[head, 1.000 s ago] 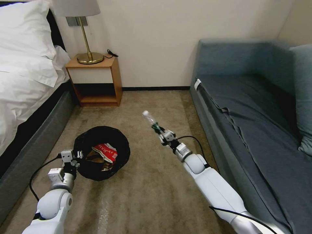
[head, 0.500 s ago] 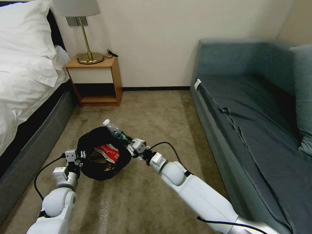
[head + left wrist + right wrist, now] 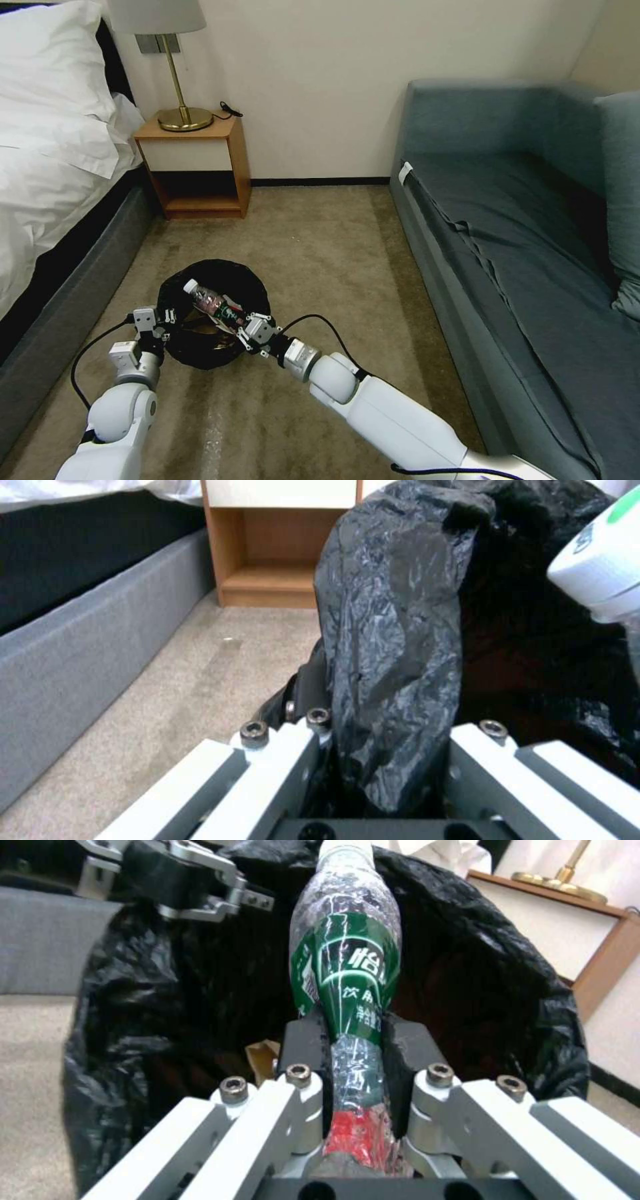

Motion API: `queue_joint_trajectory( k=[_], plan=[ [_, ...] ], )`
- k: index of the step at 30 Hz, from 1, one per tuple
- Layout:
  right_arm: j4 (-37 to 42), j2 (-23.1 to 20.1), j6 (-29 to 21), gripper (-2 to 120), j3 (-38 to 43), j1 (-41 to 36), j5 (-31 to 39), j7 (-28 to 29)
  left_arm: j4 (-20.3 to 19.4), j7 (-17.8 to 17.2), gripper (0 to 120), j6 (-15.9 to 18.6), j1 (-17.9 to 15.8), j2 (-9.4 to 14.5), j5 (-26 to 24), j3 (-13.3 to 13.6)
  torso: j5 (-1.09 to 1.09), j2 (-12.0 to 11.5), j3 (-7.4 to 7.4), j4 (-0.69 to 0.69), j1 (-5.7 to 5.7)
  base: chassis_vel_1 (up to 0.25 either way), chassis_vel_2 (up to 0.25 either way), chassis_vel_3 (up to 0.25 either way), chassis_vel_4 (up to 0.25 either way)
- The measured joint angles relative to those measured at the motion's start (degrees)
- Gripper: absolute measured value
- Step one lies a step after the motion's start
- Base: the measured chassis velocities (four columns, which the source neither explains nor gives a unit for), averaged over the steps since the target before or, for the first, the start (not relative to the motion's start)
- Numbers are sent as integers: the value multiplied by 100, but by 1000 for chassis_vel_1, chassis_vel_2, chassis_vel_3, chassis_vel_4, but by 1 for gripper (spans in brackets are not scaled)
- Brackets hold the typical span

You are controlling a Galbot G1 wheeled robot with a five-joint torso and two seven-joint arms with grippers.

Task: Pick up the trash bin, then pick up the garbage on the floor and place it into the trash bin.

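The trash bin (image 3: 175, 301), lined with a crinkled black bag, hangs just above the carpet at front left. My left gripper (image 3: 163, 319) is shut on its left rim, with the bag (image 3: 390, 630) pinched between the fingers. My right gripper (image 3: 244, 327) is shut on the garbage, a clear bottle with a green label (image 3: 208, 303), around its lower body (image 3: 347, 965). The bottle lies tilted over the bin's mouth (image 3: 500, 990), cap end (image 3: 600, 565) pointing toward the bed. A tan scrap (image 3: 259, 1055) shows inside the bin below it.
A bed with white linen (image 3: 47, 153) and a grey base runs along the left. A wooden nightstand (image 3: 197, 167) with a brass lamp stands at the back wall. A blue-grey sofa (image 3: 527, 227) lines the right. Open carpet (image 3: 320, 240) lies between them.
My right arm has swung left and down, carrying the bottle from above the open carpet to over the bin's mouth. The left gripper has kept its hold on the bin, shifting only slightly.
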Motion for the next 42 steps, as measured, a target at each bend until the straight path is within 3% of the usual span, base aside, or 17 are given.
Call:
queue_joint_trajectory(
  k=[5, 8, 11, 14, 16, 20, 22, 26, 28, 34, 36, 41, 42],
  plan=[
    [-82, 5, 4, 14, 7, -33, -61, 280, 4, 5, 4, -13, 17, -38, -8, -4, 2, 0, 0, -1, 0, 0, 0, 0, 0],
    [-100, 0, 4, 22, 38, -53, -70, 363, 29, 34, 4, -20, 41, -111, 20, 43, 0, 0, 0, -1, 0, 0, 0, 0, 0],
    [-48, -30, 2, 39, 44, -113, -75, 374, 67, 41, 4, -77, 68, -238, 120, 72, 1, 0, 0, -1, 0, 0, 0, 0, 0],
    [1, -46, 0, 43, 48, -142, -76, 374, 62, 43, 4, -77, 83, -270, 137, 76, 0, 0, 0, 0, 0, 0, 0, 0, 0],
    [92, -83, -3, 57, 68, -193, -77, 373, 10, 41, 4, -77, 90, -300, 177, 71, 1, 0, 0, -1, 0, 0, 0, 0, 0],
    [183, -109, -5, 65, 99, -219, -71, 371, -44, 37, 4, -53, 99, -313, 191, 70, 1, 0, 0, -1, 0, 0, 0, 0, 0],
    [313, -137, -9, 79, 163, -223, -63, 367, -107, 32, 4, 0, 97, -333, 214, 70, 1, 0, 0, -1, 0, 0, 0, 0, 0],
    [449, -137, -21, 87, 295, -207, 4, 370, -152, 15, 4, 48, 87, -339, 218, 69, 1, 0, 0, 0, 0, 0, 0, 0, 0],
    [683, -133, -81, 98, 547, -133, 123, 385, -193, -17, 4, 105, 61, -353, 221, 65, 1, 0, 0, 0, 0, 0, 0, 0, 0],
    [1005, -153, -190, 100, 1053, -19, 366, 386, -249, -59, 4, 159, 33, -377, 206, 44, 1, 1, 0, 0, 0, 0, 0, 0, 0],
    [1186, -280, -241, 100, 1661, 14, 570, 367, -370, -100, 4, 201, 60, -403, 151, 2, 1, 1, 0, -1, 0, 0, 0, 0, 0],
    [1268, -438, -337, 100, 2261, -62, 871, 354, -481, -138, 4, 257, 76, -414, 105, -9, 1, 1, 0, 0, 0, 0, 0, 0, 0],
    [1093, -602, -584, 100, 2787, -232, 1230, 391, -552, -249, 4, 308, 15, -456, 87, -7, 2, 1, 0, -1, 0, 0, 0, 0, 0]
  ],
)
